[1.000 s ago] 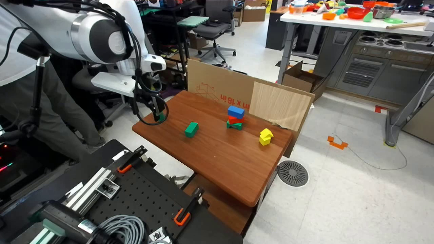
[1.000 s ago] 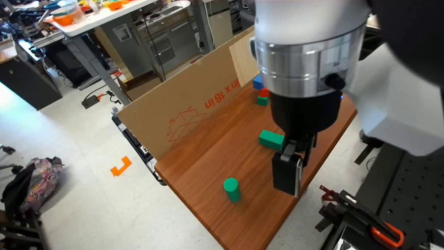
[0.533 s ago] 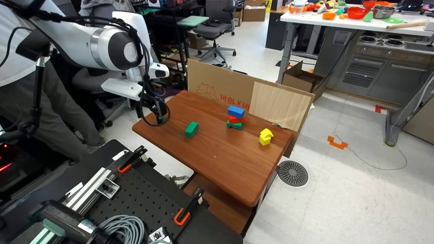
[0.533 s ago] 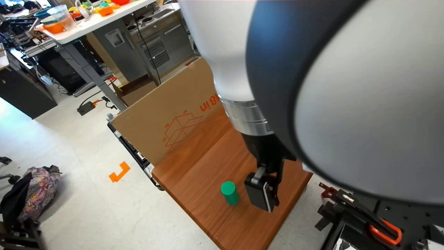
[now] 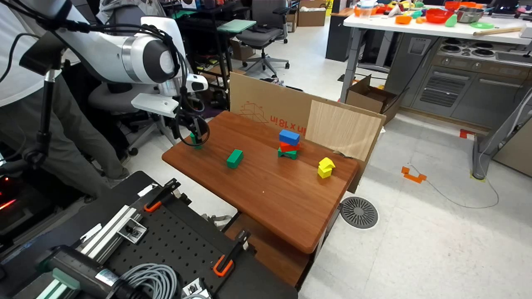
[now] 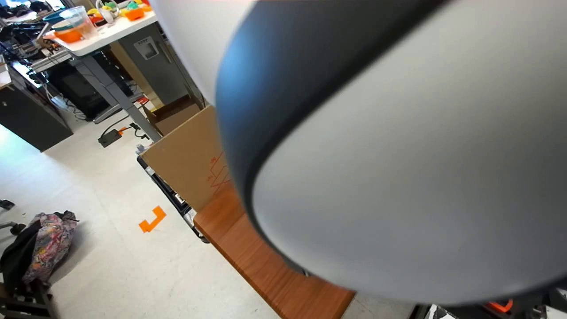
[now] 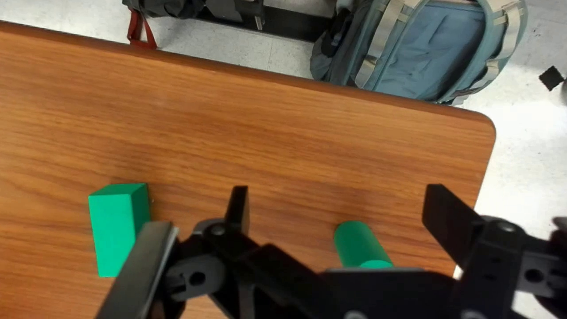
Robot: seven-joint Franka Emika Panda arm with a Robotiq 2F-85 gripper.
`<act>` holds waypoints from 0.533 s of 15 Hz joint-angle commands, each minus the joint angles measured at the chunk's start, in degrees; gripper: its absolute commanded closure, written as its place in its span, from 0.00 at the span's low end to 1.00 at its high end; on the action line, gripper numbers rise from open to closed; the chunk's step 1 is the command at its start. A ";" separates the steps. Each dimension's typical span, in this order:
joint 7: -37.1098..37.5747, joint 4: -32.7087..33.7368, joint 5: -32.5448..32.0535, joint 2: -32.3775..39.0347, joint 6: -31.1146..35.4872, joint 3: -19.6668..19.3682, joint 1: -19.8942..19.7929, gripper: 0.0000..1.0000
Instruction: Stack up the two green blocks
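Black fingers (image 7: pixel 449 221) stand wide apart low in the wrist view, a green cylinder (image 7: pixel 358 243) showing between them; a green block (image 7: pixel 113 230) rests on the worktop (image 7: pixel 266 133), lower left.

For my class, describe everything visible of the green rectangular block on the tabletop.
The green rectangular block is plain, with flat faces and straight edges, longer than it is wide. It looks like painted wood or plastic; I can't tell which. It lies on a long side on the brown tabletop, the only thing seen touching it. In the wrist view it sits left of the green cylinder, apart from it.
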 commanded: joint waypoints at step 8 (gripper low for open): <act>4.68 9.71 -3.70 8.47 -1.77 -4.36 5.96 0.00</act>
